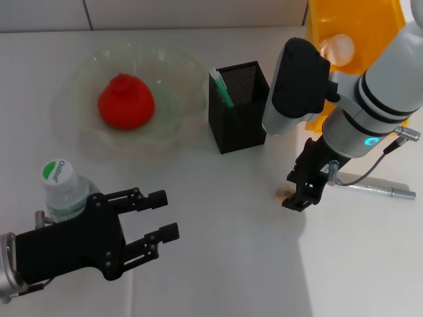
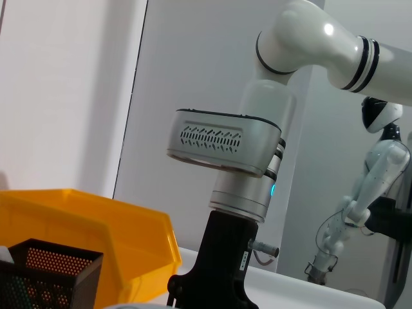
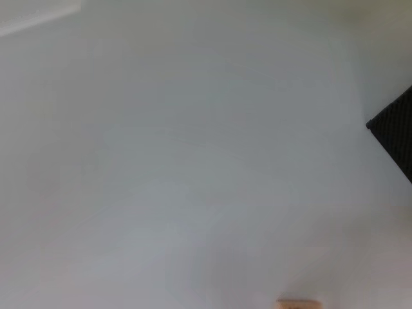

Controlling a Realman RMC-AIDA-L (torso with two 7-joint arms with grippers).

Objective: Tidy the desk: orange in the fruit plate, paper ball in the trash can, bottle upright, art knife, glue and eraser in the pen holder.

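The orange (image 1: 125, 100) lies in the fruit plate (image 1: 173, 66) at the back left. The paper ball (image 1: 336, 46) shows inside the trash can (image 1: 350, 23) (image 2: 96, 225) at the back right. Near the front left the bottle (image 1: 63, 188) stands upright, right behind my open left gripper (image 1: 165, 214). A green-and-white stick (image 1: 221, 86) is in the pen holder (image 1: 239, 115) (image 2: 45, 273). My right gripper (image 1: 299, 198) points down at the table, open, its tips just right of the eraser (image 1: 281, 193) (image 3: 297, 302). The silver art knife (image 1: 380, 190) lies further right.
A grey cable (image 1: 370, 168) loops from my right wrist over the table beside the knife. The right arm (image 2: 225, 148) stands to the right of the pen holder. Another white robot arm (image 2: 367, 193) is far behind the table.
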